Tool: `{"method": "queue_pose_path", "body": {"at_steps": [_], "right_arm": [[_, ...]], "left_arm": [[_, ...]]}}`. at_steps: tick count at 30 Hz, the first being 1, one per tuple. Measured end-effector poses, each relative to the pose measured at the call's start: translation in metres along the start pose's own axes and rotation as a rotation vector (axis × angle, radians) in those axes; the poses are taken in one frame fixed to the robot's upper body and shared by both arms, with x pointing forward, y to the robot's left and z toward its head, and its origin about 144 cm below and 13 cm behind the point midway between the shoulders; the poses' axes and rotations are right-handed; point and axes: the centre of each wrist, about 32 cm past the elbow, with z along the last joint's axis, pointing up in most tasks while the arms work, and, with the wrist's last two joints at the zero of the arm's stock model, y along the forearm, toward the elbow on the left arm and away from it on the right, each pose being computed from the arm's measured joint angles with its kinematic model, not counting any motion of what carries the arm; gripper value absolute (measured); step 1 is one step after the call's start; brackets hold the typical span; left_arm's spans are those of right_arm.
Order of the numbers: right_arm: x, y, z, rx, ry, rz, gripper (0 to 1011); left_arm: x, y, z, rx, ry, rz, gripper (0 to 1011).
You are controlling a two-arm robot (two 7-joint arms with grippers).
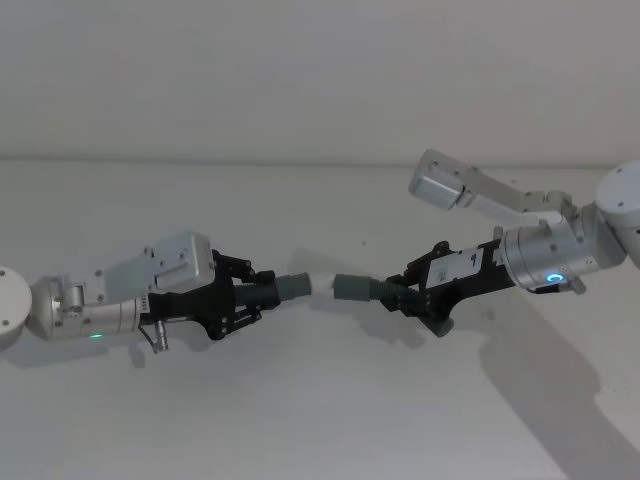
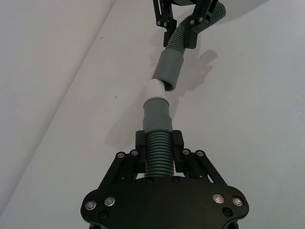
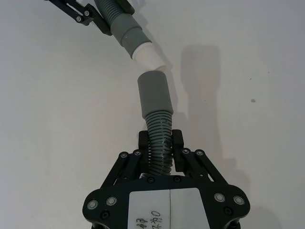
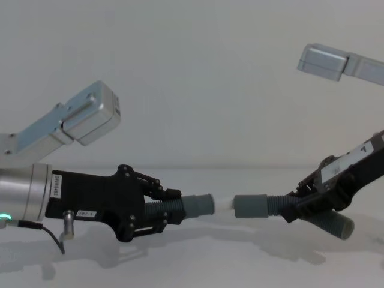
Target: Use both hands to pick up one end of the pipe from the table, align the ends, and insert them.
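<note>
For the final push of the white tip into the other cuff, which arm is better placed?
Probably left: the left claw holds its hose near the white tip, already at the right hose's cuff.

A: What stands between the two arms?
B: The two hose pieces (image 1: 290, 287) (image 1: 360, 288), meeting mid-scene, each clamped by the left gripper (image 1: 262, 290) or right gripper (image 1: 398, 293); the white table (image 1: 320, 420) lies bare near and far.

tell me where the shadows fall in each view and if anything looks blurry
Head view: soft shadows on the table under both arms. Right wrist view: a block-shaped shadow beside the right hose piece. Left wrist view: the left hose piece is sharp. Chest view: faint shadows.
</note>
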Motion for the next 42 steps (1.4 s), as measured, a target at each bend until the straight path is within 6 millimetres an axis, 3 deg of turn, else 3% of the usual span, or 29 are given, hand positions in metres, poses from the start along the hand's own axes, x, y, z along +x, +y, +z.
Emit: {"method": "queue_pose_path", "body": {"at_steps": [42], "right_arm": [[-0.0016, -0.0043, -0.0017, 0.002, 0.003, -0.010, 274]], "left_arm": [[0.0000, 0.0000, 0.0000, 0.000, 0.000, 0.000, 314]]}}
